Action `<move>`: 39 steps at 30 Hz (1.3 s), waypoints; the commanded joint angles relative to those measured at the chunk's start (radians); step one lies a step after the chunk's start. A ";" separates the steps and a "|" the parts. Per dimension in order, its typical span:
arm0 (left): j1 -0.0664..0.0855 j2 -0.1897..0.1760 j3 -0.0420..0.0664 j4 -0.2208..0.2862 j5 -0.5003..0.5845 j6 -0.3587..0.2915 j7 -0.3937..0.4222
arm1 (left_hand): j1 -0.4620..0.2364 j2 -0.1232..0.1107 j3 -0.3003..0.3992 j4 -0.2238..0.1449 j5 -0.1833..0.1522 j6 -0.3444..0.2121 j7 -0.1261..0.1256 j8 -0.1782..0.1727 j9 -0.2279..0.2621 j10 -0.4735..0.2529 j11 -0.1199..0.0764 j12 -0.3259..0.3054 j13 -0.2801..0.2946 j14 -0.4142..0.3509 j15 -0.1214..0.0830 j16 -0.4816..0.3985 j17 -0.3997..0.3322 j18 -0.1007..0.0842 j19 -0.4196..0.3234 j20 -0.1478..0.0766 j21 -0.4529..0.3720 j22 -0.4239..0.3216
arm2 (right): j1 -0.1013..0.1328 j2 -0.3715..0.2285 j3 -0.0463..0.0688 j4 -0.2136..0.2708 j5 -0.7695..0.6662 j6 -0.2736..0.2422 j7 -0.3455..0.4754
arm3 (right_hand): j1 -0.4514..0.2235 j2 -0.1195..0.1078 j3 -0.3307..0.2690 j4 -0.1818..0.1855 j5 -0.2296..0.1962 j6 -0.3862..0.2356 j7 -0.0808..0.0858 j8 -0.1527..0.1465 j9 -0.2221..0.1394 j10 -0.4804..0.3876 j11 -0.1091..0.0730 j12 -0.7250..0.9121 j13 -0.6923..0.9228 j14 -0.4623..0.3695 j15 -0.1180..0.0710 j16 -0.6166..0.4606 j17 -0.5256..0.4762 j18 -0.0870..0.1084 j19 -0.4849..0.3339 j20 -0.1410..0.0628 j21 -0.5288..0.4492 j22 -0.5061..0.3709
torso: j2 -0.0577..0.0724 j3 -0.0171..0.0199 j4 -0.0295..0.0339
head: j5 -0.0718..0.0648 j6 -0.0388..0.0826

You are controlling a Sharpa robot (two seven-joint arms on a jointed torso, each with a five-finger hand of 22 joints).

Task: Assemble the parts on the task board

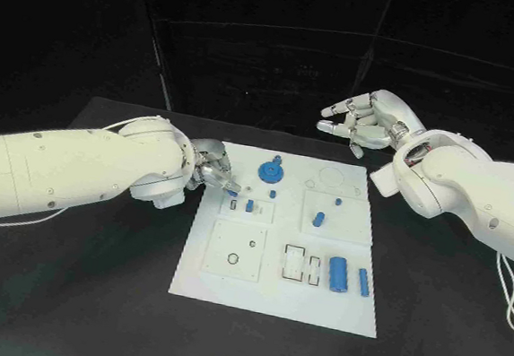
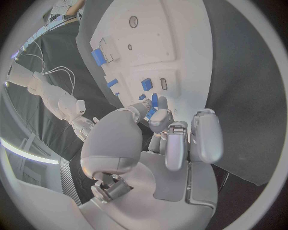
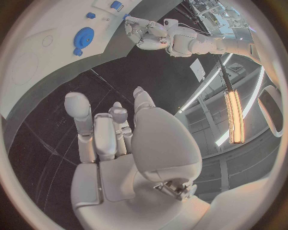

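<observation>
The white task board [image 1: 280, 286] lies in the middle of the black table. At the board's left edge my left hand [image 1: 213, 171] pinches a small blue part [image 1: 229, 190] between its fingertips; in the left wrist view this part [image 2: 153, 100] hangs just above the board [image 2: 180, 48]. A blue round disc [image 1: 268, 173], a thick blue cylinder [image 1: 338, 274] and a slim blue pin [image 1: 363, 282] lie on the board. My right hand [image 1: 368, 118] hovers in the air beyond the board's far edge, its fingers [image 3: 111, 129] loosely bent and holding nothing.
Several small blue pieces [image 1: 318, 219] sit mid-board near rectangular slots [image 1: 300, 263]. A plate with a round hole [image 1: 235, 259] lies at the near left. Bare black table [image 1: 443, 333] surrounds the board.
</observation>
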 commanded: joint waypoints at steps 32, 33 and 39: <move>-0.003 0.066 -0.021 -0.047 -0.070 0.087 -0.072 | -0.009 0.004 0.143 -0.130 0.005 0.000 -0.005 0.009 0.003 -0.002 -0.003 -0.016 -0.019 0.107 0.001 0.003 0.263 -0.006 -0.001 0.004 -0.007 -0.002 | 0.002 0.005 0.000 0.003 -0.001 -0.002 0.003 | 0.004 0.016 -0.005 0.001 0.005 -0.008 0.000 0.005 0.000 -0.004 0.001 0.001 -0.001 0.016 -0.003 -0.004 0.001 0.012 0.000 0.003 -0.005 -0.002 | 0.001 0.0001 0.0011 | -0.002 -0.010; -0.003 0.066 -0.021 -0.046 -0.070 0.088 -0.073 | -0.009 0.004 0.143 -0.130 0.005 0.000 -0.005 0.009 0.003 -0.002 -0.003 -0.016 -0.019 0.107 0.001 0.003 0.263 -0.006 -0.001 0.004 -0.007 -0.002 | 0.002 0.006 0.000 0.002 -0.001 -0.002 0.003 | 0.004 0.016 -0.005 0.001 0.005 -0.008 0.000 0.005 0.000 -0.004 0.001 0.001 -0.001 0.016 -0.003 -0.004 0.001 0.012 0.000 0.003 -0.005 -0.002 | 0.001 -0.0003 0.0011 | -0.002 -0.010; -0.003 0.063 -0.021 -0.041 -0.070 0.094 -0.080 | -0.009 0.004 0.143 -0.130 0.005 0.000 -0.005 0.009 0.003 -0.002 -0.003 -0.016 -0.019 0.107 0.001 0.003 0.263 -0.006 -0.001 0.004 -0.007 -0.002 | 0.002 0.005 0.000 0.001 -0.001 -0.001 0.002 | 0.004 0.016 -0.005 0.001 0.005 -0.008 0.000 0.005 0.000 -0.004 0.001 0.001 -0.001 0.016 -0.003 -0.004 0.001 0.012 0.000 0.003 -0.005 -0.002 | 0.000 -0.0003 0.0015 | -0.001 -0.012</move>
